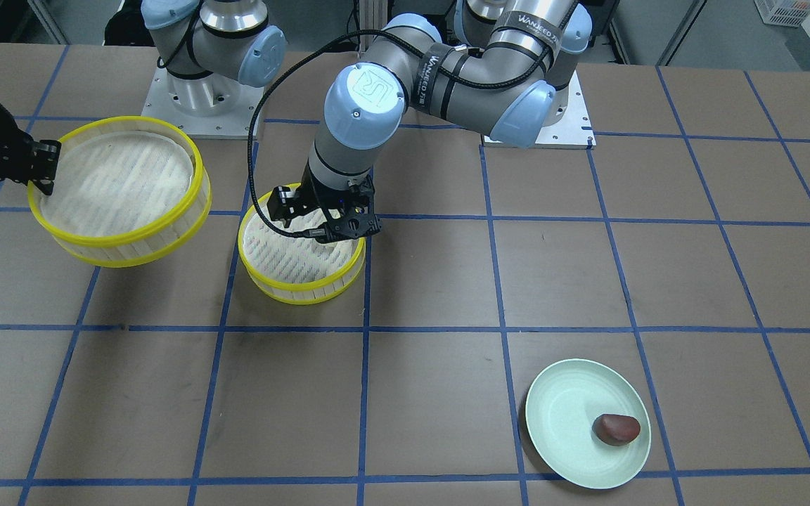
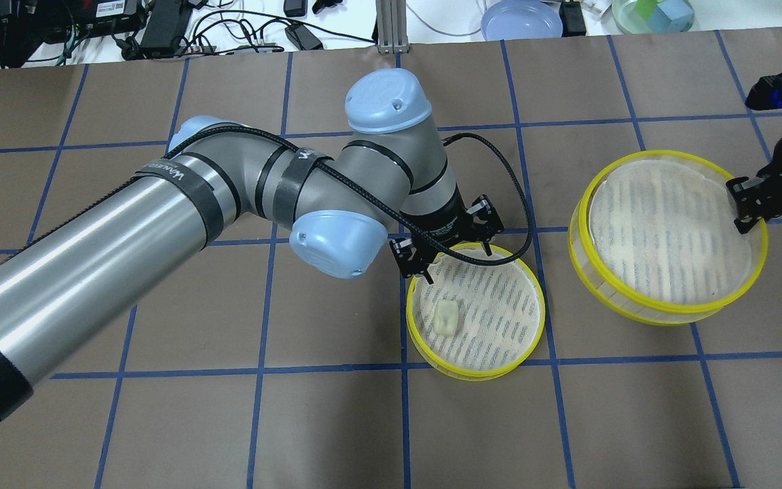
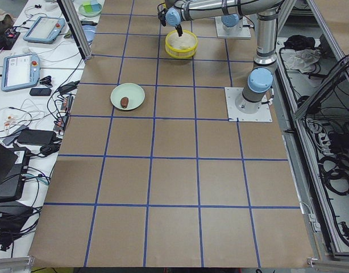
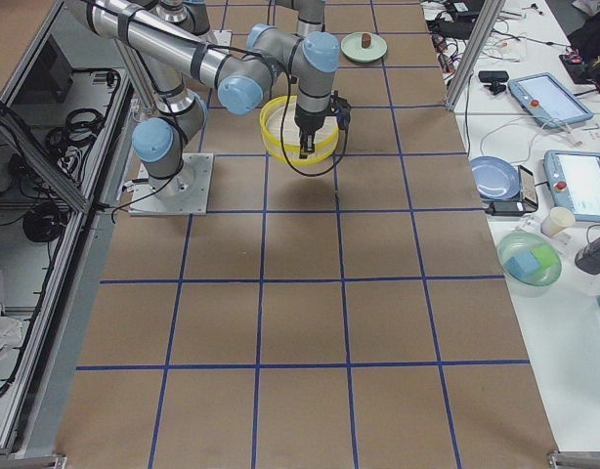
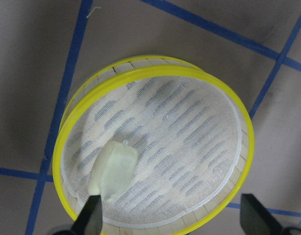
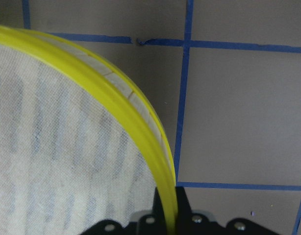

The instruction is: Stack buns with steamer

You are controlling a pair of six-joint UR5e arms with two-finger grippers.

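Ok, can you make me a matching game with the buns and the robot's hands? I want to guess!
Things:
1 pale bun
2 dark bun
3 right gripper
4 left gripper

Places or states:
A on the green plate
B jaws shut on the lifted tier, at its yellow rim
C inside the tier on the table
D jaws open above that same tier

Pairs: 1-C, 2-A, 3-B, 4-D

1. A steamer tier (image 5: 189, 127) with a yellow rim and slatted white floor fills mid-frame, sitting on the brown surface (image 5: 33, 73).
2. The cream bun (image 5: 113, 169) lies on that floor at lower left, near the rim.
3. The hand (image 5: 172, 218) shows two fingers (image 5: 90, 218) at the bottom edge, spread wide apart.
4. Blue tape lines (image 5: 72, 68) cross the surface.
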